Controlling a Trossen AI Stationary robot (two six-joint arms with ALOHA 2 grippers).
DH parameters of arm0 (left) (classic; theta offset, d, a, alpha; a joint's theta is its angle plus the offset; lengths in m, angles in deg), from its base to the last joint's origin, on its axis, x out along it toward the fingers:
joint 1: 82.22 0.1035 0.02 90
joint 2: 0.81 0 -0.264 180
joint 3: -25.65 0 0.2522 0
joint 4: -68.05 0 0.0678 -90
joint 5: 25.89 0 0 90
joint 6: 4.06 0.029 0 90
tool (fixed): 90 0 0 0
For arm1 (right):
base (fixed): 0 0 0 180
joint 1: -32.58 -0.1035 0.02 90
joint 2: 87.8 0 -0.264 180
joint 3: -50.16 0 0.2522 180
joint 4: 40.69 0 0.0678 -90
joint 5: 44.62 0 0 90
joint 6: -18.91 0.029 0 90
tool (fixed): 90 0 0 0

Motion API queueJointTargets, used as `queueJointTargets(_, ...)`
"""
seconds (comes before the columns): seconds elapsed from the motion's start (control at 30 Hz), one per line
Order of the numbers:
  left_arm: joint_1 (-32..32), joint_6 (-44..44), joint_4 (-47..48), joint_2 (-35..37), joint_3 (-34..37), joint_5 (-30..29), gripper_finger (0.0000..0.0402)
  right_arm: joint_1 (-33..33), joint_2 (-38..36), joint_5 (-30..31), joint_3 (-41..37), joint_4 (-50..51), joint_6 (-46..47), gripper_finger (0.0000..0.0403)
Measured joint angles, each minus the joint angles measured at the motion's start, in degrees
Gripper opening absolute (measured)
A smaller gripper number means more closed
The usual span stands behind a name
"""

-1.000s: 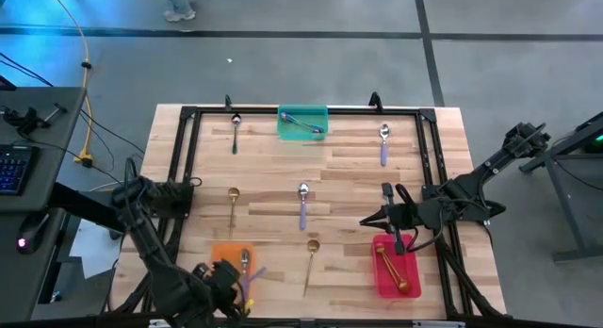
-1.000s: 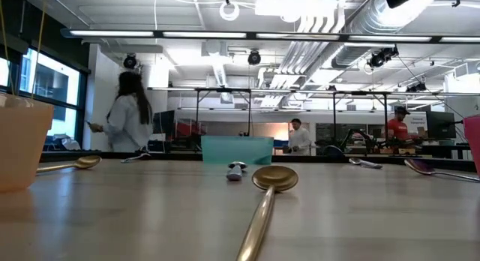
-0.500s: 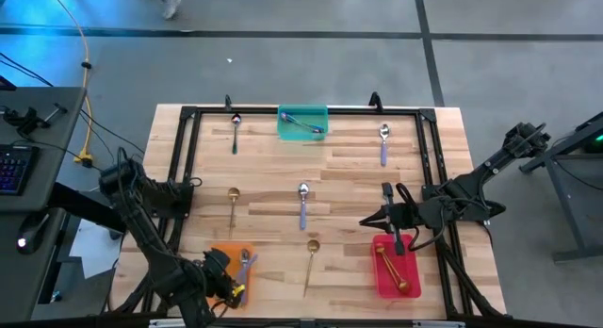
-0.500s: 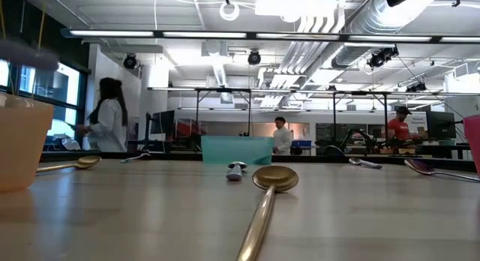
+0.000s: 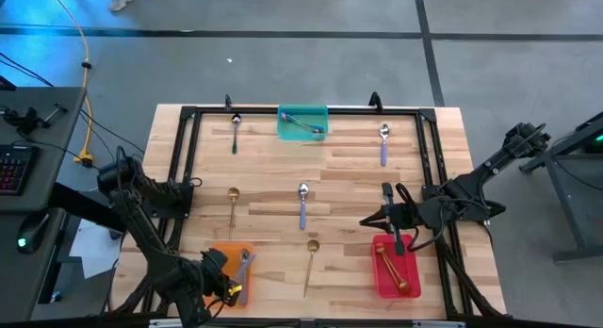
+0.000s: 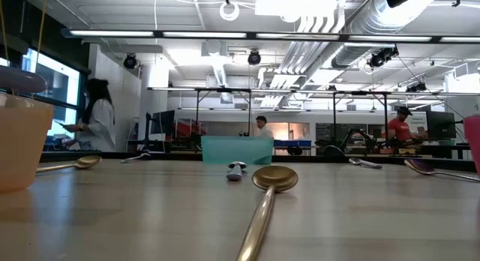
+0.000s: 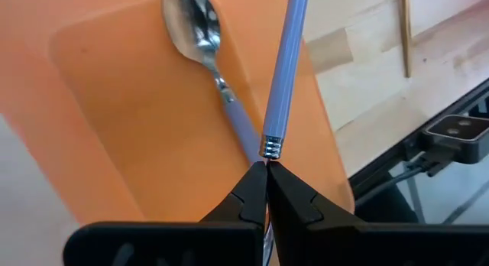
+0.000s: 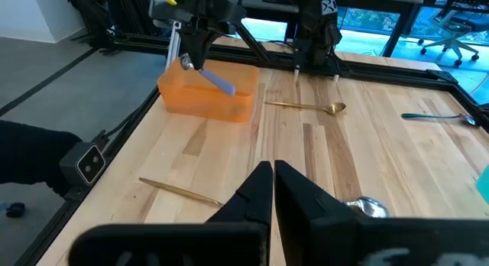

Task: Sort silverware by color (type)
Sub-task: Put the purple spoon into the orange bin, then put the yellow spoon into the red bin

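My left gripper (image 5: 232, 283) (image 7: 267, 165) is shut on a silver spoon with a lavender handle (image 7: 286, 67) over the orange tray (image 5: 224, 256) at the near left. A second lavender-handled spoon (image 7: 221, 82) lies flat in that tray. My right gripper (image 5: 366, 220) (image 8: 273, 182) hovers shut and holds nothing, beside the pink tray (image 5: 377, 271), which holds gold spoons (image 5: 394, 270). Loose on the table lie gold spoons (image 5: 232, 204) (image 5: 311, 257), lavender-handled ones (image 5: 302, 204) (image 5: 383, 142) and a green-handled one (image 5: 236, 132). My left gripper pinches the spoon between its two fingertips at the metal collar (image 7: 271, 149) where the lavender handle starts. The fingers come from above, slanting down. The handle (image 8: 220, 82) runs on past the fingertips, slanting down over the orange tray; the bowl end shows beside the fingers.
A teal tray (image 5: 303, 111) with an iridescent spoon stands at the far edge. A black frame (image 5: 188, 158) runs round the table. People move in the room beyond the table.
My left gripper has sunk toward the orange tray and rolled somewhat, still shut on the lavender-handled spoon, which has come down with it. My right gripper has kept still.
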Motion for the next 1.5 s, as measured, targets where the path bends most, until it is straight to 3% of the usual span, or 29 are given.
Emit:
queueJointTargets(0.23, -0.2, 0.0, 4.5, 0.3, 0.0, 1.4, 0.0, 0.0, 0.0, 0.0, 0.0, 0.0, 0.0, 0.0)
queueJointTargets(0.63, -0.2, -0.4, 2.9, 0.3, 2.3, 2.4, 0.0002, 0.0, 0.0, 0.0, 0.0, -0.2, 0.2, 0.0)
queueJointTargets(0.97, -0.2, 6.8, 3.3, 0.4, 2.3, 1.5, 0.0049, 0.0, 0.0, 0.4, 0.0, -0.2, 1.5, 0.0)
queueJointTargets(1.17, 0.8, 17.8, 3.9, 4.8, 2.3, -2.2, 0.0069, 0.0, 0.0, 2.2, 0.0, -0.3, 1.7, 0.0)
queueJointTargets(1.4, 7.4, 38.3, 6.9, 12.4, 2.3, -6.0, 0.0007, 3.0, 0.1, 2.6, 0.0, -1.5, 2.6, 0.0)
queueJointTargets(1.5, 11.7, 49.4, 1.6, 16.4, 5.4, -5.1, 0.0006, 5.1, 1.2, 2.7, 0.0, -1.5, 3.0, 0.0)
